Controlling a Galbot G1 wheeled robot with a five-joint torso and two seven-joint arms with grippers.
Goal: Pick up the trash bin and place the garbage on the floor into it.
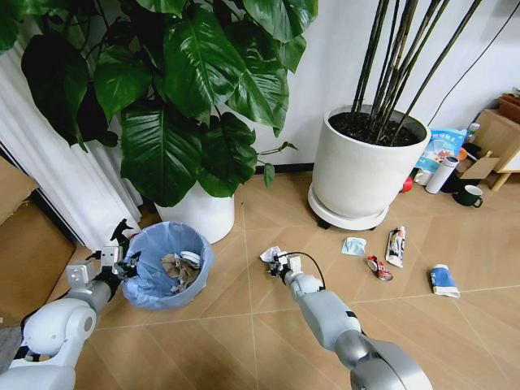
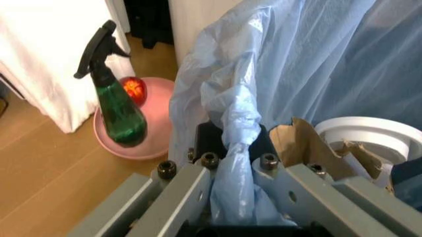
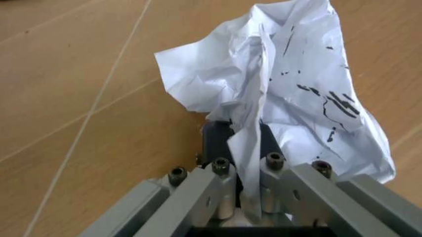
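The trash bin (image 1: 166,265), lined with a crinkly light blue bag, stands on the floor (image 1: 244,325) at the left with paper scraps and a white disc inside. My left gripper (image 1: 128,262) is shut on its rim, the blue bag (image 2: 232,163) pinched between its fingers. My right gripper (image 1: 279,262) is shut on a crumpled white paper (image 3: 283,94) just above the floor in the middle. More garbage lies to the right: a light blue mask (image 1: 353,246), a red crushed can (image 1: 379,268), a white printed tube (image 1: 396,246) and a blue-white wrapper (image 1: 442,279).
A leafy plant in a white pot (image 1: 203,213) stands right behind the bin. A second big white pot (image 1: 361,171) is at the back right. A green spray bottle (image 2: 118,108) on a pink dish sits beside the bin. A white bottle (image 1: 443,174) and dark mug (image 1: 469,196) stand far right.
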